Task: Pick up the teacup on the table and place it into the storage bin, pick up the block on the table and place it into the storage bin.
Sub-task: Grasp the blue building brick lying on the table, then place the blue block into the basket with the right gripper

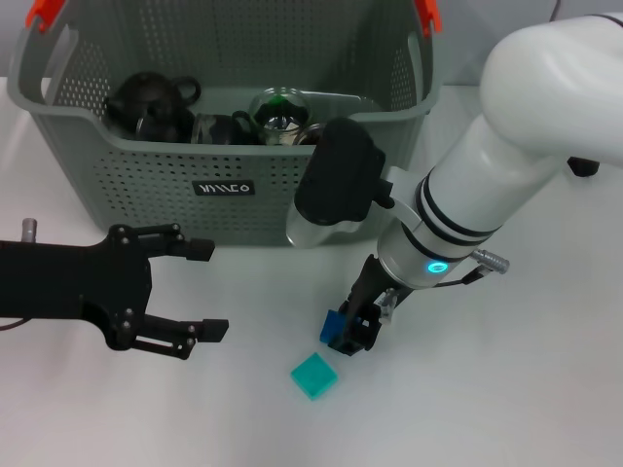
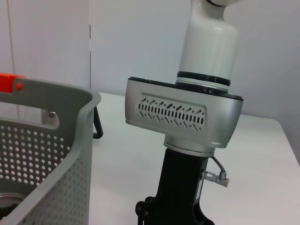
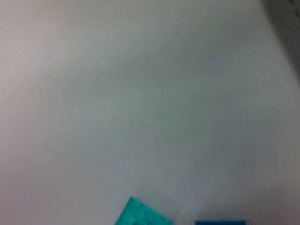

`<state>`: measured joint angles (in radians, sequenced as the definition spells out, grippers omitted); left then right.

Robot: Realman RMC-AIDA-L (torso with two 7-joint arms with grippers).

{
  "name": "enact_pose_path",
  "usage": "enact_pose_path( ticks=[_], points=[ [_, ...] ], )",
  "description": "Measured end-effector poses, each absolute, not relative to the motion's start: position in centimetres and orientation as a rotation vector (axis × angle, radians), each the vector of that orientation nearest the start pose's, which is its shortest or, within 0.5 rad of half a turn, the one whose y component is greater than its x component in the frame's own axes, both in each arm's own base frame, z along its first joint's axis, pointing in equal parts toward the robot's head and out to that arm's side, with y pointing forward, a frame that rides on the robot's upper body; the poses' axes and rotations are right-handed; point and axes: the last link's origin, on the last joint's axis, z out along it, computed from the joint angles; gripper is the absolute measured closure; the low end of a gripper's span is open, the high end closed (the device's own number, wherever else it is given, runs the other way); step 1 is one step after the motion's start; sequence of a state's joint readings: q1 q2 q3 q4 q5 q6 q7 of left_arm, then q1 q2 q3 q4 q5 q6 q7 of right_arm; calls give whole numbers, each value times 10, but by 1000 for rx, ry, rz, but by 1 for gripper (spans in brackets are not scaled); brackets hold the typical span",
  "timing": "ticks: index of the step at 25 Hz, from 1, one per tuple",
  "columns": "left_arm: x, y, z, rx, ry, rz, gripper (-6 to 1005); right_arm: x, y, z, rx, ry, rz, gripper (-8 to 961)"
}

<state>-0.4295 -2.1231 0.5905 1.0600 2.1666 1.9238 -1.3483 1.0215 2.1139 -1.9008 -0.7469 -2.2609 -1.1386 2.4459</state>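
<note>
Block pickup is the step in hand: 1 blue block [image 1: 336, 327] sits on the white counter [image 1: 506, 389] in front of the storage bin [image 1: 146, 185], with the right claw [image 1: 358, 324] down at it. The fingers seem to straddle the blue block, though whether they already pinch it I cannot tell. A second, teal block [image 1: 313, 376] lies flat just beside it, nearer the robot; the right wrist view shows both blocks at the frame edge, teal [image 3: 140, 213] and blue [image 3: 219, 222], close but apparently apart.

To do this well, the claw should close squarely on 2 opposite flat faces of the blue block and lift straight up, so the teal neighbour is not nudged. Then it needs enough height to pass over the bin's front rim before release, ideally over a free patch, since dark teaware and a glass piece [image 1: 280, 112] already lie inside.

The left claw [image 1: 200, 289] hangs spread and idle over the counter, left of the blocks, holding nothing.
</note>
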Motion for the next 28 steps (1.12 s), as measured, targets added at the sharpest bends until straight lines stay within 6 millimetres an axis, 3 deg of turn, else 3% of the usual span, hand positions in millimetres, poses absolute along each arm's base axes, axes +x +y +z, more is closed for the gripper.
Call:
enact_pose_path(
  ticks=[5,9,13,17,22,28],
  points=[
    [-260,283,51,-2897,-314,-542,67,118,352,-130,-2929,439,-652,535],
    [-262,282,53,-2896,-316,-539,67,116,351,-113,-2922,480,-606,535],
    [-263,282,54,-2891,-316,-532,67,100,344,-90,-2927,474,-561,534],
    [-264,283,56,-2881,-312,-520,67,71,338,-57,-2933,440,-479,534],
    [-265,282,56,-2880,-310,-516,67,15,339,-14,-2888,293,-248,533],
    [-265,282,55,-2884,-310,-519,67,-37,355,2,-2772,107,-36,532]
  ],
)
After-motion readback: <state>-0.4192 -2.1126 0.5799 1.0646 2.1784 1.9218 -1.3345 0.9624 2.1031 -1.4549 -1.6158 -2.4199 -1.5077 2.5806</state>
